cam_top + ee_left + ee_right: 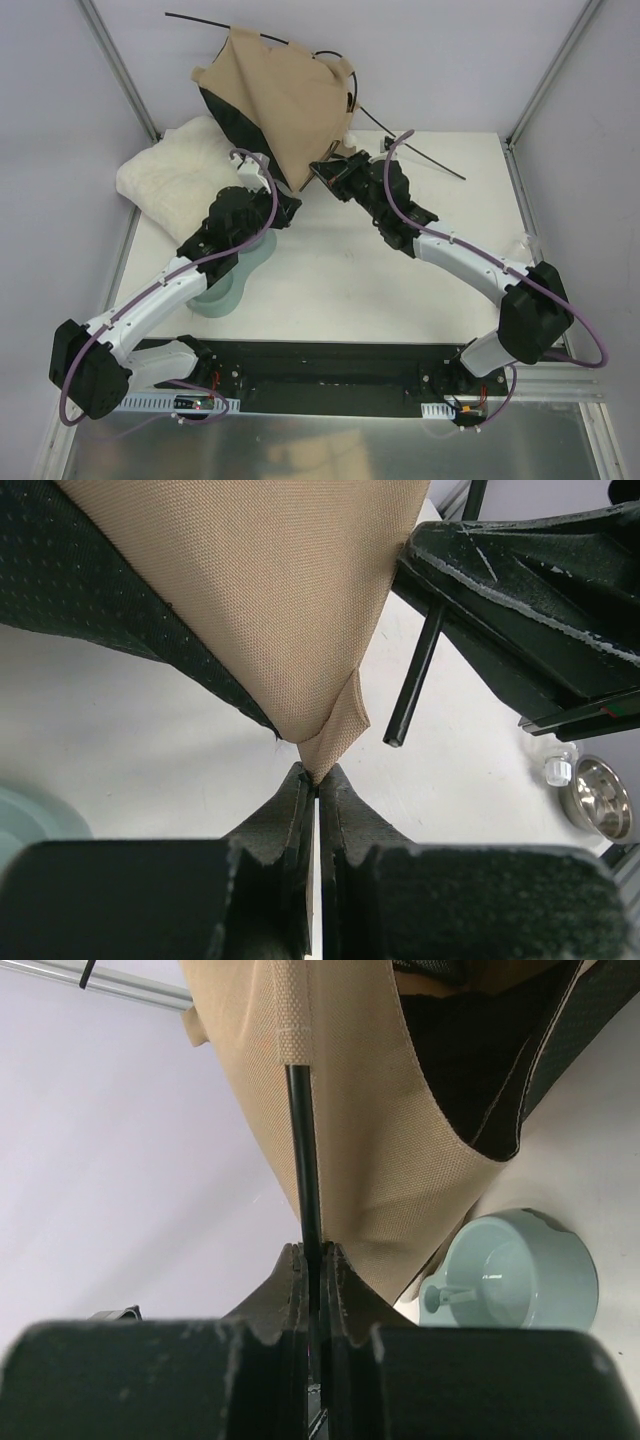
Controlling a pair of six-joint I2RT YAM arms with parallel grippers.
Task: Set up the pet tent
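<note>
The pet tent (285, 95) is seen at 12 o'clock over the far edge of the table (340, 290). Its tan fabric is bunched and its black inner panel (222, 112) is turned toward 9 o'clock. A thin black pole (200, 20) projects from it at 11 o'clock, and a second pole (430, 160) runs off toward 3 o'clock.

The left gripper (317, 780) is clenched on the tent's lowest tan corner, with the fabric tip pinched between the closed jaws. The right gripper (315, 1255) is clamped on the gripped pole (303, 1140). That pole rises toward 12 o'clock in the right wrist view and enters a tan webbing sleeve (290, 1000).

A pale teal bowl (575, 1250) stands at 4 o'clock in the right wrist view. A small pale peg-like piece (440, 1295) is seen at its 9 o'clock rim; whether it lies inside or sits on the rim cannot be told. A small steel cup (598, 800) stands at 4 o'clock in the left wrist view, and its rim, wall and polished inner floor are shown. A small white cap (558, 770) stands just beside the cup at its 10 o'clock, outside it.

A white fluffy cushion (170, 180) lies at 10 o'clock on the table, partly covered by the tent.
</note>
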